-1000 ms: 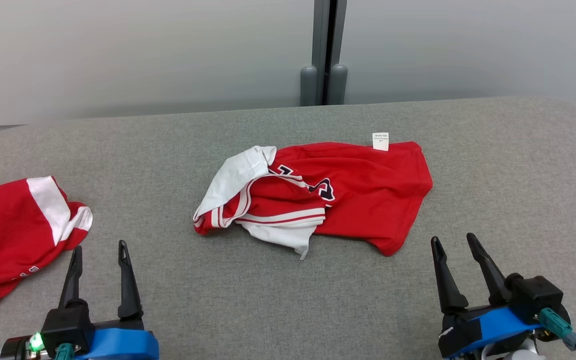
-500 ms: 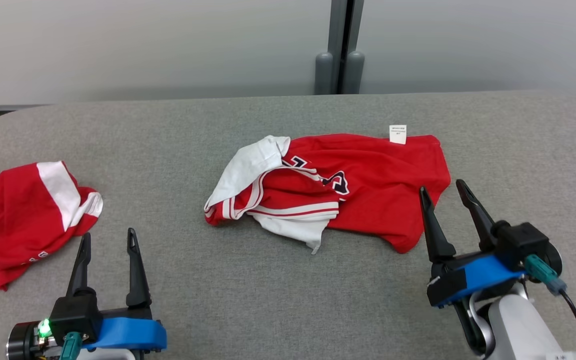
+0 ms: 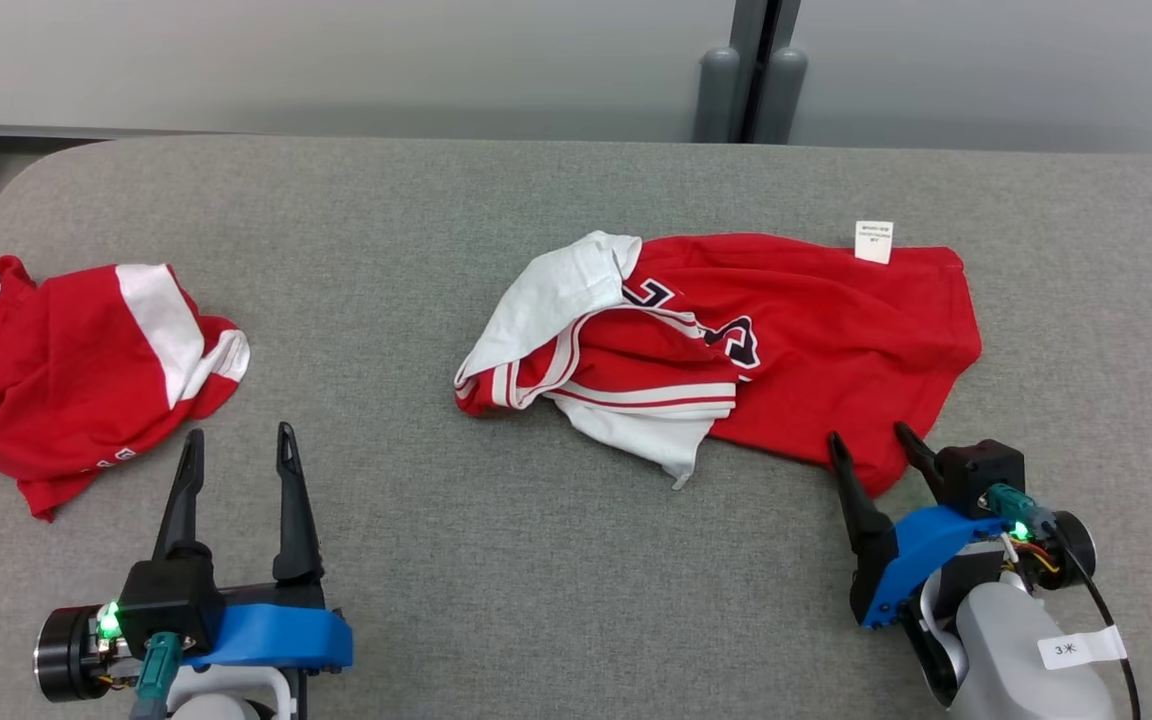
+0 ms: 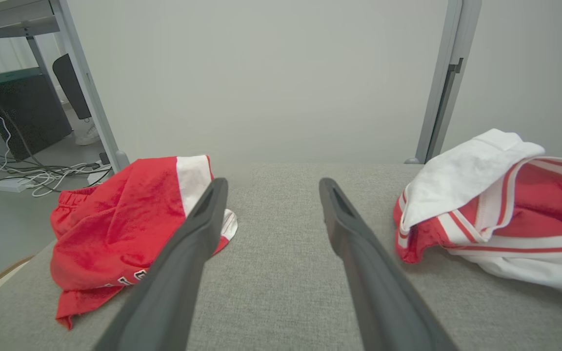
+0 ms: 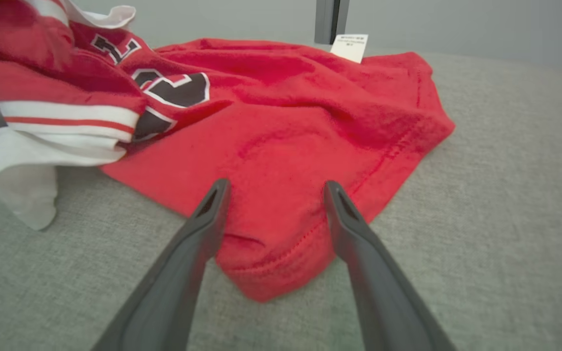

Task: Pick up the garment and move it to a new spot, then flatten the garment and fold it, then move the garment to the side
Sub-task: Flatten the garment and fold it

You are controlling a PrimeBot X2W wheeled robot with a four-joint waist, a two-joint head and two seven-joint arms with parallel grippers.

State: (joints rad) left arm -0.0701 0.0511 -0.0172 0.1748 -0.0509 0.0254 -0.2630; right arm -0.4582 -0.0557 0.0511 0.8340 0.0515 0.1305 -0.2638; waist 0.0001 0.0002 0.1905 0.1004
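now right hand [image 3: 871,438] straddles the garment's [image 3: 826,330] near corner, fingers apart.

Red garment [image 3: 836,330]: soft matt knit cloth, creased, stitched hem, same cloth on the second garment [image 3: 86,370]; tag [image 3: 873,241] smooth white, paper or woven, can't tell. Cover on the table [image 3: 536,580] is grey woven fabric, matt, slightly rough. On left gripper [image 3: 239,432] and right gripper [image 3: 867,432], fingers are smooth dark matt plastic, blue mounts [image 3: 276,640] smooth plastic with slight sheen.

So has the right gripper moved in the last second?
Yes. The right gripper has advanced to the central garment's near corner, which its open fingers now straddle; earlier it sat short of it.
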